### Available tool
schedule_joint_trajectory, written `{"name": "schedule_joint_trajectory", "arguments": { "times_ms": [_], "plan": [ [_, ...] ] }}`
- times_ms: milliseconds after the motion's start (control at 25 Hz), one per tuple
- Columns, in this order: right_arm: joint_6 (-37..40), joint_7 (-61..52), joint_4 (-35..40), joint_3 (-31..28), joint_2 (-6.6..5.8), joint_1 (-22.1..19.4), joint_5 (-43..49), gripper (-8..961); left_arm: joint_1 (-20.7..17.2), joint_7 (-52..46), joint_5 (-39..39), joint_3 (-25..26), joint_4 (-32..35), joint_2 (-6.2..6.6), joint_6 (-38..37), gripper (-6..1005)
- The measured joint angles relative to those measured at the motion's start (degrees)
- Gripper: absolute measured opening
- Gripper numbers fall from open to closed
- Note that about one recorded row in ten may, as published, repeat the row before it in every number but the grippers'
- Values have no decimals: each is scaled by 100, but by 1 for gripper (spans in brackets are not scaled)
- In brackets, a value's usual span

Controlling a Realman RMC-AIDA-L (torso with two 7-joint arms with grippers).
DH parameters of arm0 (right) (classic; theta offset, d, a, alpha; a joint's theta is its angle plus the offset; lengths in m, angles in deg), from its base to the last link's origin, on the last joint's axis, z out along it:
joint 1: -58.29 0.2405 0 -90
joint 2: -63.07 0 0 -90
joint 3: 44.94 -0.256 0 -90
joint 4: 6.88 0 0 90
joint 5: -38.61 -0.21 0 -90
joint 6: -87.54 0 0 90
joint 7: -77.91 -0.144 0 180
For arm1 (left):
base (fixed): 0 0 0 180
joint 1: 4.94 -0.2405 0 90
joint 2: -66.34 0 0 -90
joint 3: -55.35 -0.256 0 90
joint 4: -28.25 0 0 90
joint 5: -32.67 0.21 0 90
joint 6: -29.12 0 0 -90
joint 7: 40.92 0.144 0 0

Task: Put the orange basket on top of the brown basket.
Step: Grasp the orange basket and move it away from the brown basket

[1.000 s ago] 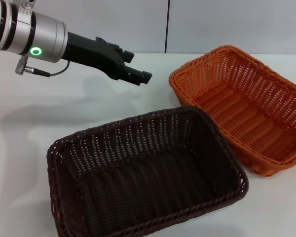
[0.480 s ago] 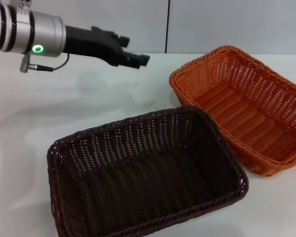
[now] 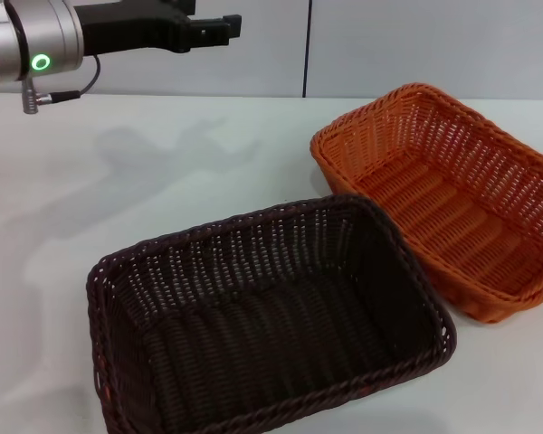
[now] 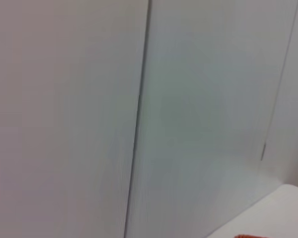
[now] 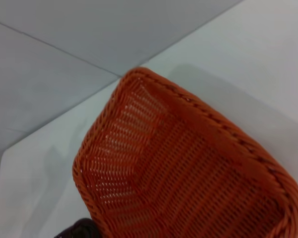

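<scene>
We see orange basket [image 3: 443, 199] on table [image 3: 163, 181], right of brown basket [image 3: 262, 316], rims touching. Left gripper [image 3: 219, 25] high at far left, holding nothing; we cannot tell jaw state.

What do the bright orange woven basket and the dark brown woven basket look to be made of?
The bright orange woven basket looks like wicker-style weave, possibly plastic rattan: even strands, openwork sloped sides, a braided rim, uniform colour. The dark brown woven basket shows the same weave with a slight sheen, so likely the same material; natural or synthetic cannot be told. The left gripper hangs clear of both.
</scene>
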Motion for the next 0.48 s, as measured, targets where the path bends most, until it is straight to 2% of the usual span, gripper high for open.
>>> {"name": "schedule_joint_trajectory", "arguments": {
  "times_ms": [80, 480],
  "plan": [
    [13, 83, -225, 46, -126, -39, 4, 714, -6, 17, -33, -32, 13, -17, -108, 844],
    [-33, 81, -286, 269, -143, -95, 161, 712, 43, 64, -40, -59, 167, -74, -247, 844]
  ]
}}
